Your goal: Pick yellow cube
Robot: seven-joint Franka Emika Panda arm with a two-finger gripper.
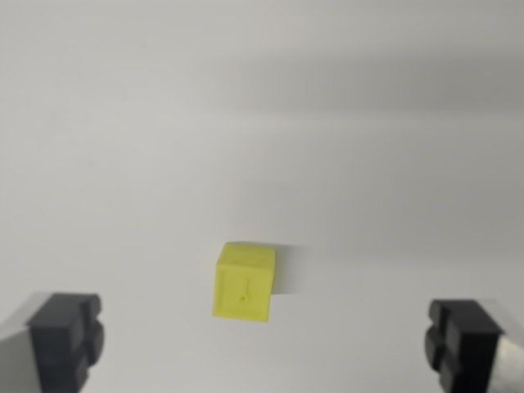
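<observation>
At the bottom edge of the wrist view the gripper (264, 344) stands with its jaws spread wide, holding nothing: one dark finger pad (67, 337) sits in the lower corner on the wrist view's left and the other sits in the lower corner on the wrist view's right, each on a pale grey finger body that runs out of the frame. The two pads are well apart, with bare surface between them. Just beyond that gap, and a little toward the wrist view's left of its middle, lies the yellow cube (243, 282). It rests flat on the white table (123, 164), slightly turned so that its front face and a narrow strip of its top face both show; a small dark mark shows on the front face. The cube touches neither pad and lies clear of both. A faint soft shadow falls beside it on the wrist view's right. Farther off, the table runs on plain and pale to the top of the frame, somewhat blurred.
</observation>
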